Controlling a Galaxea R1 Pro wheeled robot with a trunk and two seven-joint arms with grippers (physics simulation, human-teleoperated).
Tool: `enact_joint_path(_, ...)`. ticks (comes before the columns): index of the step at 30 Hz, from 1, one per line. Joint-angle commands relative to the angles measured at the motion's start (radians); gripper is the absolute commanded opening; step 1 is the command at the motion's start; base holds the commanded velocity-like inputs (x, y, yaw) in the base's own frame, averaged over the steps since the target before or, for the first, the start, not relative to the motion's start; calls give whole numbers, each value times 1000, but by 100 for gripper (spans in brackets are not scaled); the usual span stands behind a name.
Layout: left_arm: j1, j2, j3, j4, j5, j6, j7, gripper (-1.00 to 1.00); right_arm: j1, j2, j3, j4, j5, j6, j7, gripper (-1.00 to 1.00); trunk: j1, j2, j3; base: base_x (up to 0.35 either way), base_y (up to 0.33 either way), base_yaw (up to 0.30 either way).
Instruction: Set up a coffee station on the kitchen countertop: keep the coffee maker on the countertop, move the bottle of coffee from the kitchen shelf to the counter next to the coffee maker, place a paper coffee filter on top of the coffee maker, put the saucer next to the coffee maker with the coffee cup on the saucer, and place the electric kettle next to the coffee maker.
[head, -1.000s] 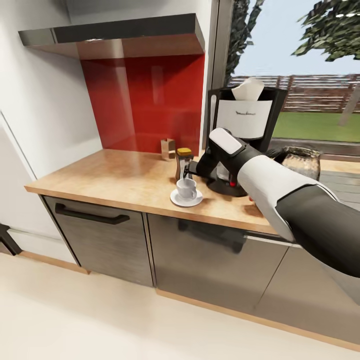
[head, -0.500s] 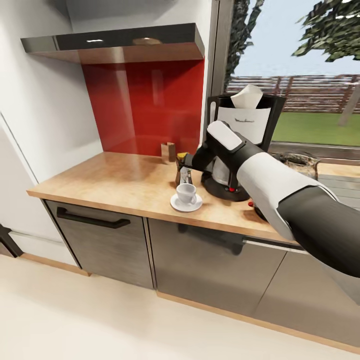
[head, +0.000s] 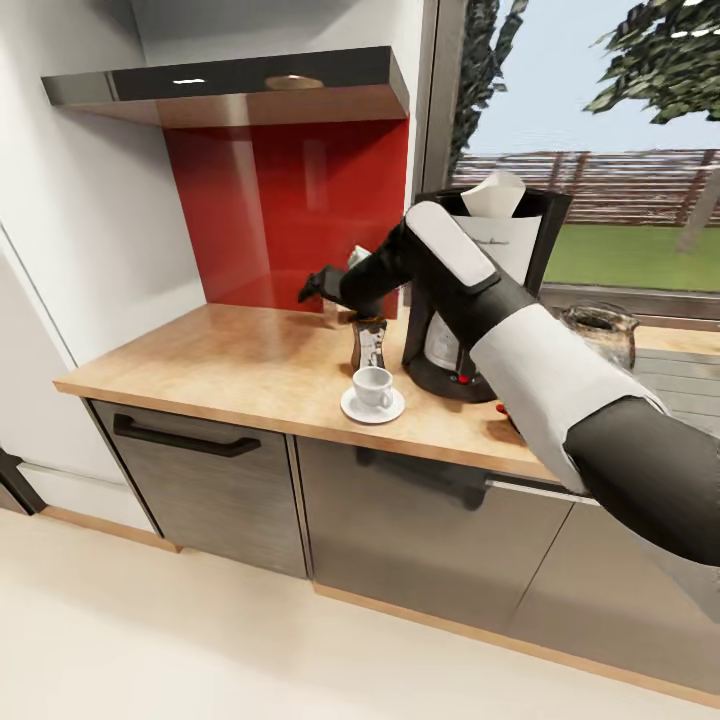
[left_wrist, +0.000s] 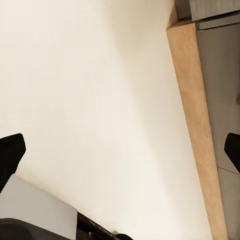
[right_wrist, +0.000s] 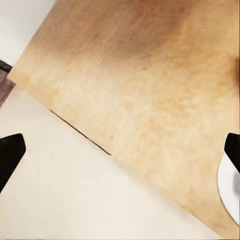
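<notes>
Overhead: coffee cup (head: 372, 385) sits on the saucer (head: 372, 405), just beside the coffee maker (head: 483, 290) on the worktop (head: 230, 365); coffee bottle (head: 369, 343) stands behind the cup. My right gripper (head: 318, 286) hangs above them, jaws released. Left wrist: left gripper (left_wrist: 120, 150) spread over the floor (left_wrist: 100, 100). Right wrist: saucer rim at the worktop's edge.

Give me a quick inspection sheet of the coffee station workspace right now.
Surface: wooden countertop, bare at its left.
Job's things: coffee cup on saucer; coffee bottle behind them; coffee maker with paper filter on top; kettle at its right.
Clutter: small brown item at the backsplash, unclear.
Grippers: right gripper raised above the bottle, open; left gripper open over the floor.
Cables: nothing seen.
Surroundings: red backsplash, window.
</notes>
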Motion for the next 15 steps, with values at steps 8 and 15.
enact_joint_path(8, 0, 0, -4, 0, 8, 7, -4, 100, 284, -3, 7, -626, -63, 3, 13, 100, 0, 0, -1, 0, 0, 0)
enact_joint_path(15, 0, 2, -4, 0, 8, 7, -4, 100, 507, -28, 78, -773, -60, 7, 209, 100, 0, 0, -1, 0, 0, 0)
